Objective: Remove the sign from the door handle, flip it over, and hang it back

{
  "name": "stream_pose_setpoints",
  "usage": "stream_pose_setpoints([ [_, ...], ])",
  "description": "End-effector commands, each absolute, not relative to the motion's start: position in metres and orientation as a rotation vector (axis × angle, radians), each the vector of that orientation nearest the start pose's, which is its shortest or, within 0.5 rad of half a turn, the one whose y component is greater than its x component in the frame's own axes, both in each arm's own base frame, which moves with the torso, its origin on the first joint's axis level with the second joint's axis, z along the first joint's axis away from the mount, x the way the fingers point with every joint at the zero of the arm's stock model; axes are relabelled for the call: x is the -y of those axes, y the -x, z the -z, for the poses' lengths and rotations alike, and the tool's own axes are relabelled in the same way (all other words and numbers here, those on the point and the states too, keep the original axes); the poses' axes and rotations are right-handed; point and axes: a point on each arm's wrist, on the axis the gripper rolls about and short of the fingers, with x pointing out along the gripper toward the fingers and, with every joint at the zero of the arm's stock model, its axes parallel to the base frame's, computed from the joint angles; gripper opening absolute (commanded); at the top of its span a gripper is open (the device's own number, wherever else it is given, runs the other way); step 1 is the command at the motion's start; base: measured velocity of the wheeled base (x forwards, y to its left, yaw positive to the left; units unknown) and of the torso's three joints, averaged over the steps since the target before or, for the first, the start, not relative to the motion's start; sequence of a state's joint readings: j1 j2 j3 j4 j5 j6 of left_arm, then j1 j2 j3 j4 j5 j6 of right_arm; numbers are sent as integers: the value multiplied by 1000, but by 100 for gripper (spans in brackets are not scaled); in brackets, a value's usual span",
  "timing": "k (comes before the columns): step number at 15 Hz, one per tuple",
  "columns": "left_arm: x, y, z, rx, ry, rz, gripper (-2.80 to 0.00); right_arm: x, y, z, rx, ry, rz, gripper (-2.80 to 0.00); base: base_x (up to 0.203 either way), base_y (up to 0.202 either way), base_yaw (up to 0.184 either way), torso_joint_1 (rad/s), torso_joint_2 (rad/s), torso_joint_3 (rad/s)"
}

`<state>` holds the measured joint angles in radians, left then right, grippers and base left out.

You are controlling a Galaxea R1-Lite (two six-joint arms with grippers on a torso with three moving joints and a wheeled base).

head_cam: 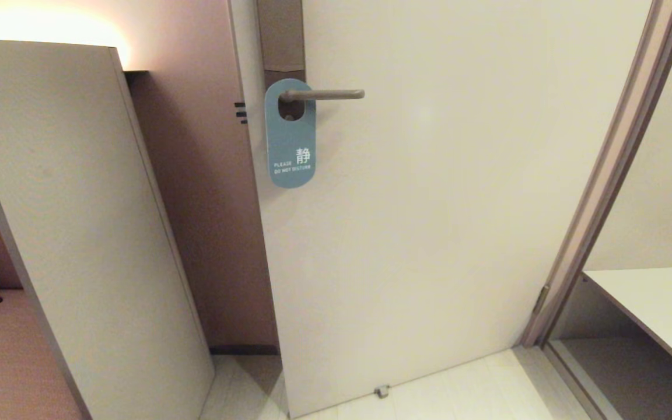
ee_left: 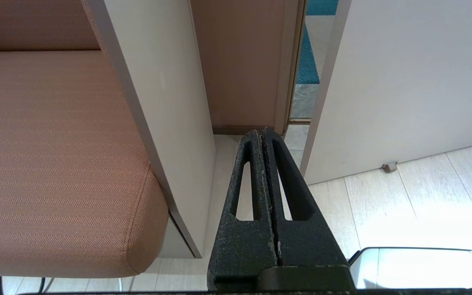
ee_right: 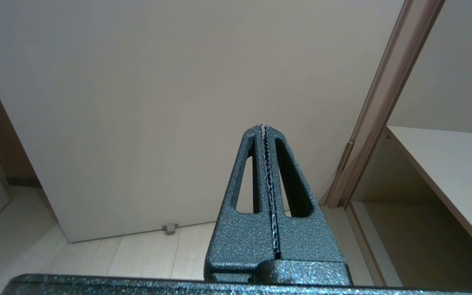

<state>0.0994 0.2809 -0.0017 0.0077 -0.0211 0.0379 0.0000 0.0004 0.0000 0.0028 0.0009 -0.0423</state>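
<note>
A blue "please do not disturb" sign (head_cam: 290,137) hangs on the grey lever door handle (head_cam: 325,94) of a white door (head_cam: 429,221), its printed side facing me. Neither arm shows in the head view. My left gripper (ee_left: 262,132) is shut and empty, held well above the floor and pointing at the gap between a white panel and the door's edge. My right gripper (ee_right: 262,127) is shut and empty, low in front of the door's lower part. The sign shows in neither wrist view.
A white panel (head_cam: 79,221) stands at the left beside a salmon cushioned seat (ee_left: 47,155). A door frame (head_cam: 604,175) and a white shelf (head_cam: 662,303) are at the right. A small door stop (head_cam: 381,391) sits at the door's foot.
</note>
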Motion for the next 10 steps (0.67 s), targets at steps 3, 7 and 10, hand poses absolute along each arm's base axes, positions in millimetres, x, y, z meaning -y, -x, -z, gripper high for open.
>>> stream_pose_setpoints([
  [3,1,1,-79,-289,-20,-72,-280,0,23,-75,-3,43,-2,-280,0,0,0,0,0,0],
  [7,1,1,-79,-289,-21,-72,-280,0,23,-75,-3,43,-2,-280,0,0,0,0,0,0],
  [10,1,1,-79,-289,-19,-72,-280,0,23,-75,-4,43,-2,-280,0,0,0,0,0,0],
])
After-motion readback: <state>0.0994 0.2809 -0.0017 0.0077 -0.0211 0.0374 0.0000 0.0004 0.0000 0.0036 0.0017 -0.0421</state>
